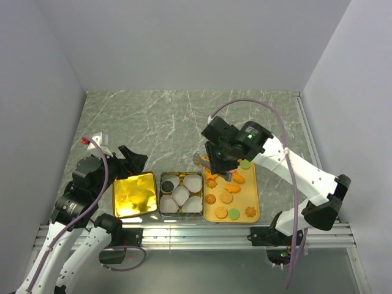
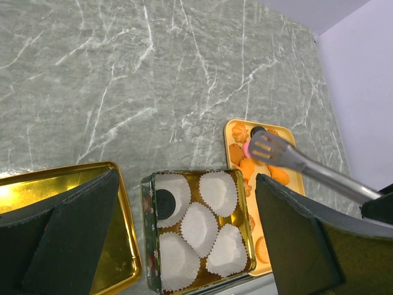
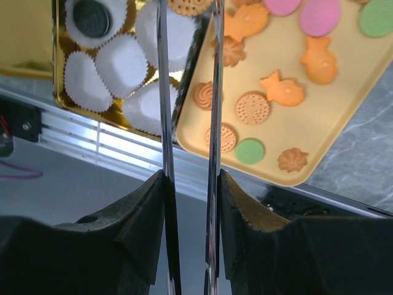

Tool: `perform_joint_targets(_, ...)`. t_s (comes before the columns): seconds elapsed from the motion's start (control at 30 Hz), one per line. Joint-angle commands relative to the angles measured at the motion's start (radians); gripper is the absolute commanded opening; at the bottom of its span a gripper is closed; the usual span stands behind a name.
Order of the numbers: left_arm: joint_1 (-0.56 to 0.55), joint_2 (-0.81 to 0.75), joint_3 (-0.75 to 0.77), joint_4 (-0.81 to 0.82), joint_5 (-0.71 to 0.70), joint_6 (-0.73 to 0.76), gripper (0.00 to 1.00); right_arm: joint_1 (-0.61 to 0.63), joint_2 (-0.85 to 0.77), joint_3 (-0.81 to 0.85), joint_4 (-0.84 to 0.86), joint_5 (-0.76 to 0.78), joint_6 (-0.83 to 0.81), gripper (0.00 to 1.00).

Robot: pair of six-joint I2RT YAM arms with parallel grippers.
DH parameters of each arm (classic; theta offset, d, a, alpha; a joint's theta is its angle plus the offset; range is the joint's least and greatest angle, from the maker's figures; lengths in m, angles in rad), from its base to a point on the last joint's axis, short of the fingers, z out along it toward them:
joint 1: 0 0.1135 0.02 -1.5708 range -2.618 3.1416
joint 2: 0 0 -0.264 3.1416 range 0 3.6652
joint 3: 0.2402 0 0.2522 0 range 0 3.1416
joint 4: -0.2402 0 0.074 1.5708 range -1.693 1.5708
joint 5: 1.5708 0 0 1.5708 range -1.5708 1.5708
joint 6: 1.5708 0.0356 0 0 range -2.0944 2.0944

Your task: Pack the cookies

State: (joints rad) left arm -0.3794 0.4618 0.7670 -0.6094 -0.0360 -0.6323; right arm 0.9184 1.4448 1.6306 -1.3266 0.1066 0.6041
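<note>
Cookies (image 1: pixel 228 197) in orange, golden-brown, green and pink lie on a yellow tray (image 1: pixel 242 205), also in the right wrist view (image 3: pixel 252 108). One black cookie (image 2: pixel 164 201) sits in a white paper cup in the open tin (image 1: pixel 161 193). My right gripper (image 3: pixel 191 178) is shut on metal tongs (image 3: pixel 215 92), whose tips (image 2: pixel 264 147) hover over the tray's far end. A golden-brown cookie (image 3: pixel 190 5) shows between the tong arms; I cannot tell if it is gripped. My left gripper (image 2: pixel 184 233) is open and empty above the lid's far edge.
A gold tin lid (image 1: pixel 133 195) lies left of the tin. The tin holds several white paper cups (image 2: pixel 199 227). The metal rail of the table's near edge (image 1: pixel 196 233) runs just below tin and tray. Grey walls enclose the marble table (image 1: pixel 165 122).
</note>
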Motion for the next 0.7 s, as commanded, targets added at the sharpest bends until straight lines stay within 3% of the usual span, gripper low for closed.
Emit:
perform_joint_targets(0.0, -0.004, 0.000, 0.000, 0.030, -0.015, -0.001, 0.99, 0.042, 0.023, 0.040, 0.021, 0.024, 0.036, 0.27)
perform_joint_targets(0.67, -0.003, 0.002, 0.000, 0.030, -0.016, -0.003, 0.99, 0.172, 0.101, -0.009, 0.027, 0.053, 0.071, 0.27)
